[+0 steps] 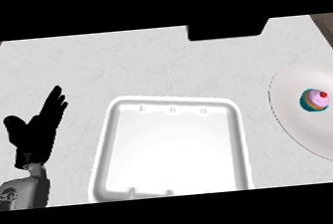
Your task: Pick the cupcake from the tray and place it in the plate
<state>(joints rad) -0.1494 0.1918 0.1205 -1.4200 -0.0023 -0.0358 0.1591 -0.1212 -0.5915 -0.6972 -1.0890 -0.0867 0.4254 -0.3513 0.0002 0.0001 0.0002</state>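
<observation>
Your left hand (34,128) rests open at the left edge, fingers up; your right hand isn't showing. Cupcake (316,100) sits on the plate (304,132), tray (169,148) bare. One risk: an arm sweeping back could tip it.

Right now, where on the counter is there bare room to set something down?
Bare counter runs behind the tray up to the dark block, and in the strip between tray and plate. The tray itself holds nothing. Tighter spots: the resting left hand beside the tray, and the cupcake on the plate.
</observation>
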